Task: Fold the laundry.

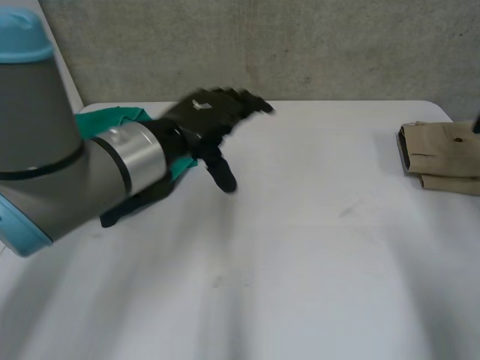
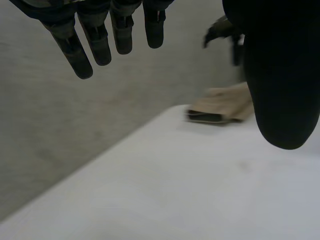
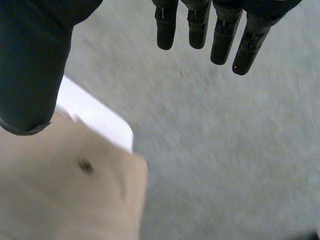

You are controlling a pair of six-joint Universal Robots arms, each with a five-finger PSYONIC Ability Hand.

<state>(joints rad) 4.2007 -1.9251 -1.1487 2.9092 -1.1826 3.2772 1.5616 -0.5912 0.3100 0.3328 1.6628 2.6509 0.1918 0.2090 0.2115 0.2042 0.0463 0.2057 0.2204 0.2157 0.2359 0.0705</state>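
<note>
Laundry count: 2 pieces, one green, one tan. Hands: 2, both empty.

Green cloth (image 1: 101, 124): bunched at the table's (image 1: 300, 247) far left corner in the head view, partly hidden behind the left arm (image 1: 45, 150). More green shows under the wrist. Can't tell whether the arm touches it.

Tan garment (image 1: 442, 154): folded, stacked layers visible along its near edge, sitting at the table's far right side, well apart from the green cloth. It has one small dark spot (image 1: 459, 140) on top.

Left hand (image 1: 206, 120): above the table just right of the green cloth, with fingers extended and pointing toward the tan garment and the thumb hanging down. In the left wrist view the fingers (image 2: 75, 50) are straight and slightly fanned, with the thumb well clear of them. Nothing is in the grasp. The tan garment (image 2: 225, 102) shows far beyond the fingertips, at the table's (image 2: 200, 190) edge.

Right hand (image 3: 220, 35): in its own wrist view the fingers are straight with small gaps between them and the thumb is set wide apart. It holds nothing. The tan garment (image 3: 60, 200) lies under the palm on the thumb side, with the same single dark spot (image 3: 86, 166) visible. One table corner (image 3: 95, 117) pokes out beside the garment, and there is grey floor beyond it. Can't tell whether the hand touches the cloth.

The middle of the table is bare white between the two pieces.
</note>
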